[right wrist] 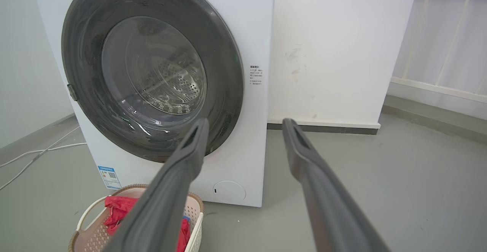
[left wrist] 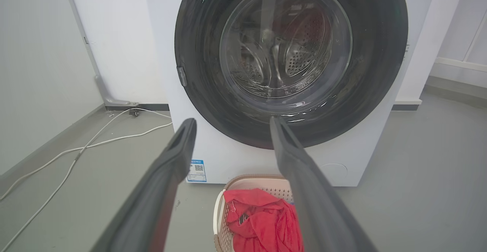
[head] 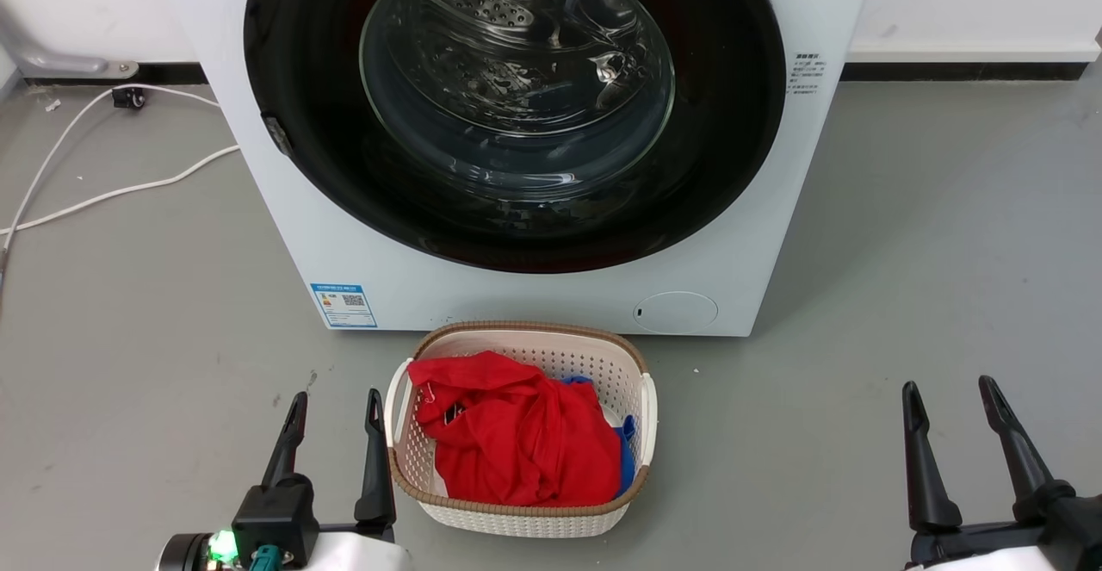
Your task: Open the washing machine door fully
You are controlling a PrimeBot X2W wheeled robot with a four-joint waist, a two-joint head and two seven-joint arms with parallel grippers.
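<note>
While both end effectors (head: 336,394) (head: 948,382) gape, the washing machine door (head: 310,123) faces them, shut.

There was 1 washing machine (head: 534,295) with 1 washing machine door (head: 310,123), 1 blue label sticker (head: 343,305) and 1 round white service cover (head: 676,312). 1 laundry basket (head: 525,511) held 1 red garment (head: 516,442) and 1 blue garment (head: 627,450). There were 2 grippers, the left gripper (head: 336,397) and the right gripper (head: 947,383), each with 2 dark fingers (head: 924,468).

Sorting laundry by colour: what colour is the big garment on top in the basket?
The garment is red; head view shows it best.
</note>
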